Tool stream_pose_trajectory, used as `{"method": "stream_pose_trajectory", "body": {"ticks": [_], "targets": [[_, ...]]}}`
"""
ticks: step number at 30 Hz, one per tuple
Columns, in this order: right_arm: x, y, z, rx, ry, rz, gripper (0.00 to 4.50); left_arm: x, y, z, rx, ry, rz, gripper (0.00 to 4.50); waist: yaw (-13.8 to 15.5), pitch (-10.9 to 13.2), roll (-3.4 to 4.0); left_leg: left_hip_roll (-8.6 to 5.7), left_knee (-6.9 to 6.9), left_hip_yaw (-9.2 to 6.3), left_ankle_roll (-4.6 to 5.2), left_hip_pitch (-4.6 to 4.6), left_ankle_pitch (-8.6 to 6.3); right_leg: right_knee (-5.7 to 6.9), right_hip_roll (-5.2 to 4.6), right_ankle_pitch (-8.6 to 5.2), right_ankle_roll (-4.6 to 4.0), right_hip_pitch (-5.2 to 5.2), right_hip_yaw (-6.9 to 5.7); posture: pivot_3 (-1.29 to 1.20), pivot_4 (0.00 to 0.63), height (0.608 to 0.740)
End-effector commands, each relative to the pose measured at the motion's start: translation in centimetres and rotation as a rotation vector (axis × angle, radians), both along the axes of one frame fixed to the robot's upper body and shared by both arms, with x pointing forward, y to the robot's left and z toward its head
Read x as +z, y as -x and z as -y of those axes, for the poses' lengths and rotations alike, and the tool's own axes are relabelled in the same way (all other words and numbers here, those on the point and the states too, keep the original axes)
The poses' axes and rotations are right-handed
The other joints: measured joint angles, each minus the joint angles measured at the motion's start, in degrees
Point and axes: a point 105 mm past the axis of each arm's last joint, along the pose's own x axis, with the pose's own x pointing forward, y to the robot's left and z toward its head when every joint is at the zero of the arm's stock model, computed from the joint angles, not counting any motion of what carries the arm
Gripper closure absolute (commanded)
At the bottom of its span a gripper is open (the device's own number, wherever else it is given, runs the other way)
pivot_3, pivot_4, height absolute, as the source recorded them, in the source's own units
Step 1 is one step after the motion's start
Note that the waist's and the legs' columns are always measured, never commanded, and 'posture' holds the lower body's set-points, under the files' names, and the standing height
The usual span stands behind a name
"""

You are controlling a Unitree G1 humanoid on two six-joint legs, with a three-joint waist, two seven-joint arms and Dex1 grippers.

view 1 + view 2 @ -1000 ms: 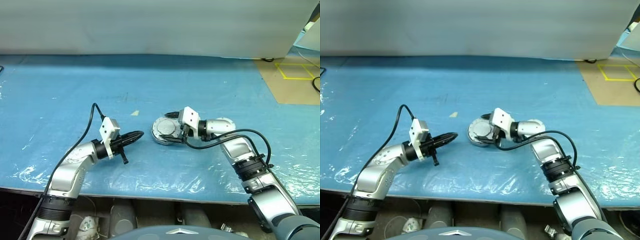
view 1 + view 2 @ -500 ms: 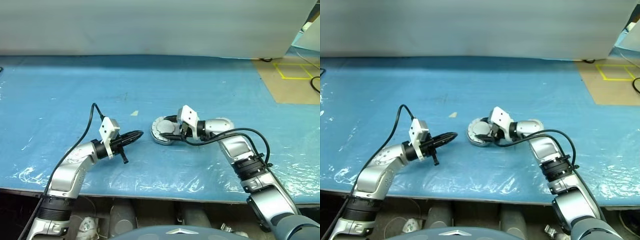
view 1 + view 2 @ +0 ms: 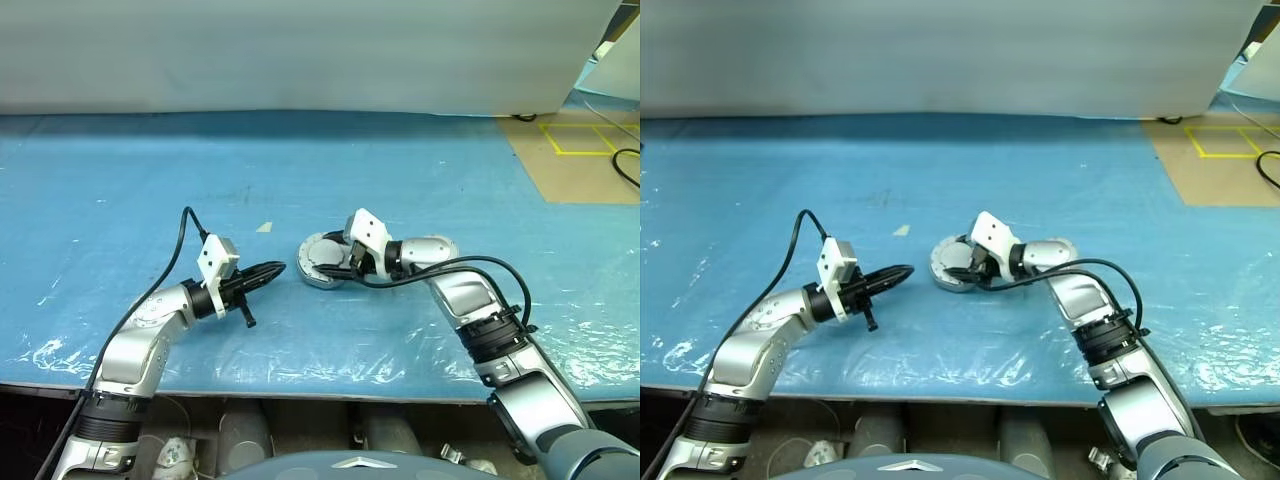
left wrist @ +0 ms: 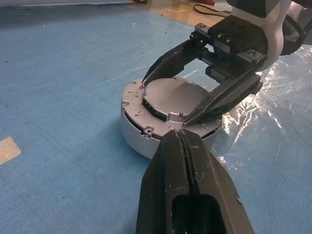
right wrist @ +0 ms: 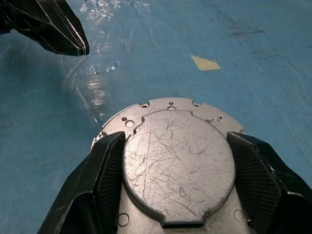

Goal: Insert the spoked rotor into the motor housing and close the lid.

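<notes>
The motor housing (image 3: 318, 268) is a round grey puck lying on the blue sheet at mid-table. Its lid (image 5: 178, 163) is a scratched grey disc lying flat on top, so the inside is hidden. The spoked rotor is hidden. My right gripper (image 3: 331, 258) reaches in from the right, with one black finger (image 5: 105, 165) against each side of the lid's raised disc, and is shut on it. My left gripper (image 3: 280, 267) hovers a short way left of the housing. It points at the housing and is shut with nothing in it; the same shut fingertips (image 4: 178, 134) show in the left wrist view.
A crinkled blue plastic sheet (image 3: 150, 170) covers the table. A small tan tape scrap (image 3: 263, 227) lies just behind and left of the housing. At the far right is brown floor with yellow tape lines (image 3: 575, 140). The table's front edge (image 3: 300, 370) runs close below both arms.
My right gripper's fingers have drawn in around the lid, and its wrist has tipped down and shifted slightly left. The left arm has kept still.
</notes>
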Motion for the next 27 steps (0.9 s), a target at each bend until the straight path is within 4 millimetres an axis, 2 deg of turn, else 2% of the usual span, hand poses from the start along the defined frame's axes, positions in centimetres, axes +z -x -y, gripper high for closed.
{"method": "stream_pose_trajectory", "body": {"ticks": [1,7,13,18,21,25,27], "targets": [[-1.2,1.4,-0.4,0.044,0.010,-0.077,1.53,0.7,0.1,0.1,-0.014,0.000,0.038,4.50,-0.01,0.00,0.00,0.00,-0.01,0.00,0.00,-0.01,0.00,-0.02,0.00,0.00,0.00,0.00,-0.01,0.00,0.150,0.740],[-1.8,1.6,-0.5,0.017,0.016,-0.119,1.53,0.7,0.1,0.1,-0.013,0.001,0.038,4.50,-0.01,0.00,0.00,0.00,-0.08,0.00,0.00,-0.01,0.00,-0.08,0.01,0.00,0.00,0.00,-0.02,0.00,0.150,0.740],[-0.9,0.6,-0.9,-0.020,-0.005,-0.067,1.53,0.7,0.1,0.2,-0.012,0.001,0.037,4.50,-0.28,-0.01,0.00,0.00,-0.06,0.02,0.00,0.06,0.00,-0.04,0.01,0.00,0.00,0.01,0.01,0.00,0.150,0.740],[-2.2,0.6,-0.5,-0.019,0.078,-0.015,1.53,0.7,0.0,0.2,-0.013,0.001,0.040,4.50,-0.35,-0.01,0.00,0.00,-0.06,0.09,-0.01,0.27,0.00,0.04,0.01,0.00,0.00,0.10,0.03,0.00,0.150,0.740],[-2.7,0.2,-0.2,-0.083,0.078,-0.029,1.53,0.8,-0.1,0.3,-0.011,0.002,0.046,4.50,-0.32,-0.01,0.00,0.00,-0.06,0.11,-0.01,0.38,-0.01,0.04,0.01,0.00,0.00,0.18,0.06,0.00,0.150,0.740],[-1.5,0.6,-1.3,-0.106,-0.058,-0.139,1.53,0.8,-0.3,0.3,-0.003,0.003,0.053,4.50,-0.32,-0.01,0.00,-0.01,-0.07,0.15,0.00,0.54,-0.01,0.04,0.01,0.00,0.00,0.31,0.12,0.00,0.150,0.740],[-1.7,0.4,-1.0,-0.102,-0.014,-0.103,1.53,0.7,-0.3,0.3,-0.003,0.001,0.053,4.50,-0.30,-0.01,0.00,-0.01,-0.09,0.15,0.00,0.55,-0.01,0.04,0.01,0.00,0.00,0.32,0.13,0.00,0.150,0.740]]}}
